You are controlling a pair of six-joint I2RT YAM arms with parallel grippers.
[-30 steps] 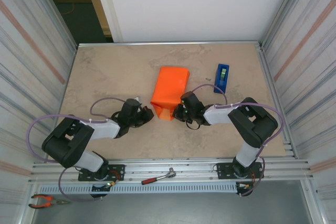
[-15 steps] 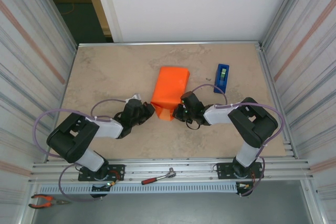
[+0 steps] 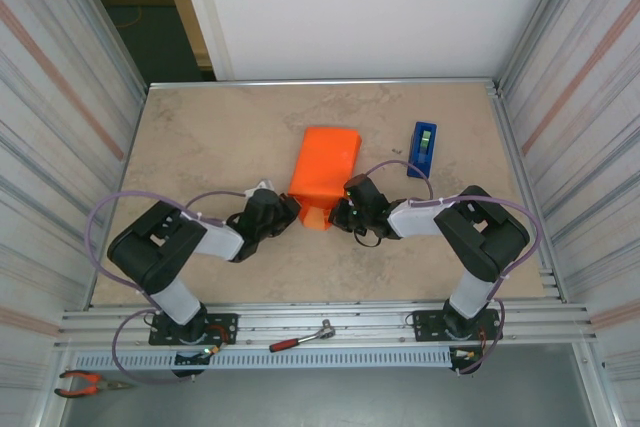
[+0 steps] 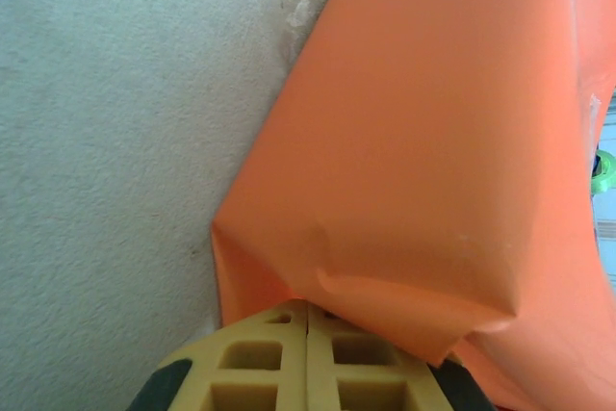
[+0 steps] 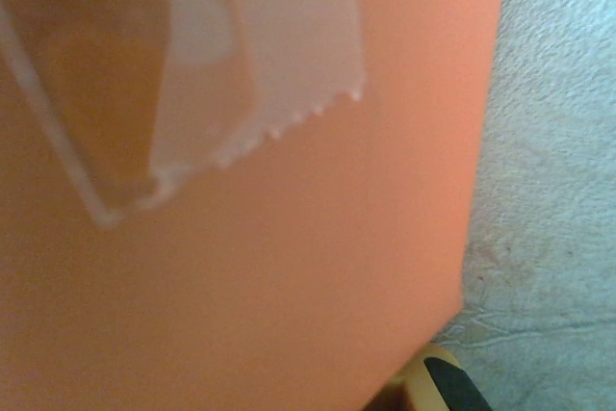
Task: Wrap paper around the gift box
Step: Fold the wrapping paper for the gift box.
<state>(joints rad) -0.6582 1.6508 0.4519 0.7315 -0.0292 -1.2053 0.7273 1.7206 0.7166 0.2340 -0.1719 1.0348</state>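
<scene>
The paper (image 3: 325,165) is flanked at its near end by left gripper (image 3: 284,212), pads clenched together; right gripper (image 3: 338,215) is clenched too.

I can't read any text, label or number from here. The paper (image 3: 325,172) is plain orange, and the tape dispenser (image 3: 423,148) shows no legible mark.

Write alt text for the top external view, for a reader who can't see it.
An orange paper parcel lies in the middle of the table, with two robot arms reaching in from the near edge: the left tool at its near-left corner, the right tool at its near-right corner. A blue tape dispenser stands apart to the parcel's right.
</scene>
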